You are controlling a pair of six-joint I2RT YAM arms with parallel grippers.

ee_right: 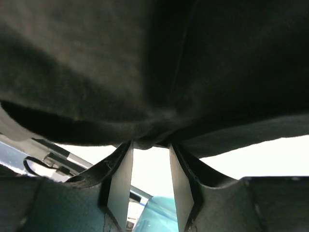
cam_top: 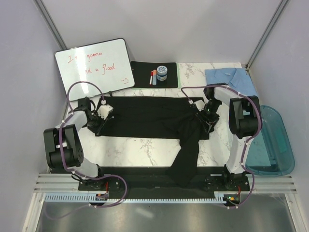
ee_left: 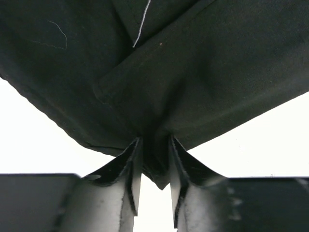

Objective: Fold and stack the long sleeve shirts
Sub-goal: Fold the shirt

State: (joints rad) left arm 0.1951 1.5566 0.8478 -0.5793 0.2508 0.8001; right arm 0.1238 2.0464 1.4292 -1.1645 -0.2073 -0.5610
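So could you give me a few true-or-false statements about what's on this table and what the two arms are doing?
1. The left gripper and the right gripper are both pinching the black shirt. True.
2. The light blue shirt lies on top of the black one. False: it lies apart, at the far right corner of the table.
3. A whiteboard with red writing is at the far left. True.
4. The black shirt is folded into a neat square. False: it is spread wide, with one sleeve trailing toward the near edge.
5. The small jar sits on the whiteboard. False: it sits on the black mat.
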